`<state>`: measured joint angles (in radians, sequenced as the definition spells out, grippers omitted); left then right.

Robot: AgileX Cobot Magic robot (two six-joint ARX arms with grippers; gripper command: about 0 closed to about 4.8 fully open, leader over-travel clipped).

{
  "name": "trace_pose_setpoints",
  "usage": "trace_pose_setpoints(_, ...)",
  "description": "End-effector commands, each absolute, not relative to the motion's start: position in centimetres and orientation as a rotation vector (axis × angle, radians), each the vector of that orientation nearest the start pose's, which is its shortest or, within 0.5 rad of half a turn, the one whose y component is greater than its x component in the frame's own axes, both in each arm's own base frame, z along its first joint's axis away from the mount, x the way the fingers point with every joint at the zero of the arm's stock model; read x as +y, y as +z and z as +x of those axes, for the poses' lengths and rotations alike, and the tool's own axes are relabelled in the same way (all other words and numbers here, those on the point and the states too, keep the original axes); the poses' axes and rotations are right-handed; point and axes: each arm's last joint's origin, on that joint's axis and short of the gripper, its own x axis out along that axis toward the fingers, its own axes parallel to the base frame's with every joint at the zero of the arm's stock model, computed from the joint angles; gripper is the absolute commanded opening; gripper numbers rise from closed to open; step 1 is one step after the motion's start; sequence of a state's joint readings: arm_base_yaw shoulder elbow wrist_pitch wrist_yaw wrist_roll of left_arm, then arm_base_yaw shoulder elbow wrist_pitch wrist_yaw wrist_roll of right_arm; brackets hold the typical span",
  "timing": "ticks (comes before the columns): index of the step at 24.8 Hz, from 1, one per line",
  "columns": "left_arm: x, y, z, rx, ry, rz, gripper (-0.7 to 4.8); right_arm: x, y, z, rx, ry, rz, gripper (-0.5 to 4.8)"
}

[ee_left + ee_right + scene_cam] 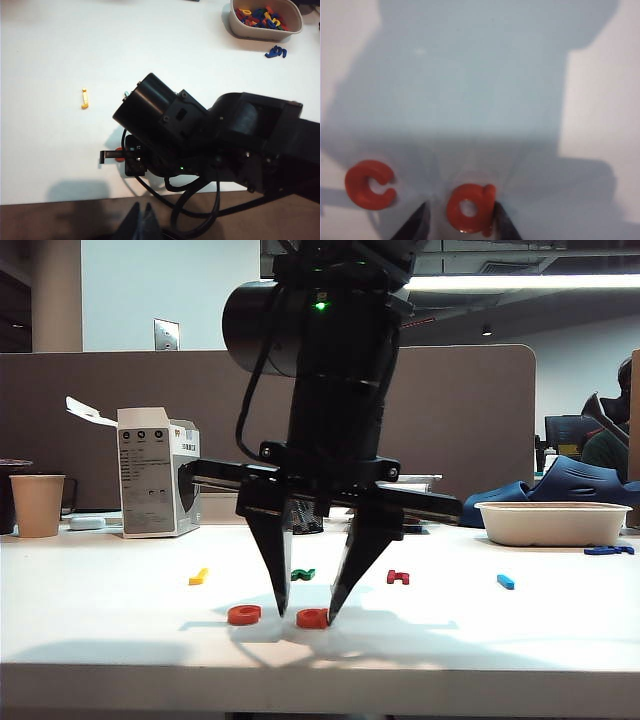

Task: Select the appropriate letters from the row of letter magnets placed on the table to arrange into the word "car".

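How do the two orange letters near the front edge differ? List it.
The orange c is an open curve; the orange a is a closed loop with a stem. The c lies free on the table; the a sits between the right gripper fingers, which stand apart. Both are orange and lie flat.

White table (110, 630), smooth, pale front edge. Near that edge: orange "c" (244, 615), orange "a" (312, 618) just beside it, both flat. Further back, in a loose row: yellow letter (198, 577), green letter (302, 574), dark red letter (398, 577), light blue letter (506, 582). At the rear: paper cup (37, 504), white box (155, 472), tray (552, 523), navy piece (609, 550) beside the tray.
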<state>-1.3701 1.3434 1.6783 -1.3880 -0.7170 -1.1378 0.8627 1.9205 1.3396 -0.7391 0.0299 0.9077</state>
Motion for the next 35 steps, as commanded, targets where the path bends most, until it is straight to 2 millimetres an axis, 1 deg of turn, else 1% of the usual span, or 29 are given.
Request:
trace_pose_setpoints(1, -20.8, 42.1, 6.2, 0.740, -0.201, -0.159, -0.06, 28.2, 17.4, 24.2, 1.386, 0.097, 0.169, 1.71)
trace_pose_setpoints(6, -20.8, 42.1, 6.2, 0.739, -0.200, -0.159, -0.05, 28.3, 17.4, 24.3, 1.379, 0.111, 0.182, 1.72)
trace_pose_setpoints(14, -20.8, 42.1, 6.2, 0.740, -0.201, -0.159, -0.05, 28.7, 18.7, 25.1, 1.342, 0.152, 0.185, 1.71)
trace_pose_setpoints(28, -20.8, 42.1, 6.2, 0.739, -0.201, -0.159, -0.05, 26.7, 18.7, 26.8, 1.336, 0.098, 0.166, 1.71)
trace_pose_setpoints(35, -20.8, 42.1, 6.2, 0.739, -0.201, -0.159, -0.06, 25.7, 19.8, 27.5, 1.289, 0.087, 0.177, 1.71)
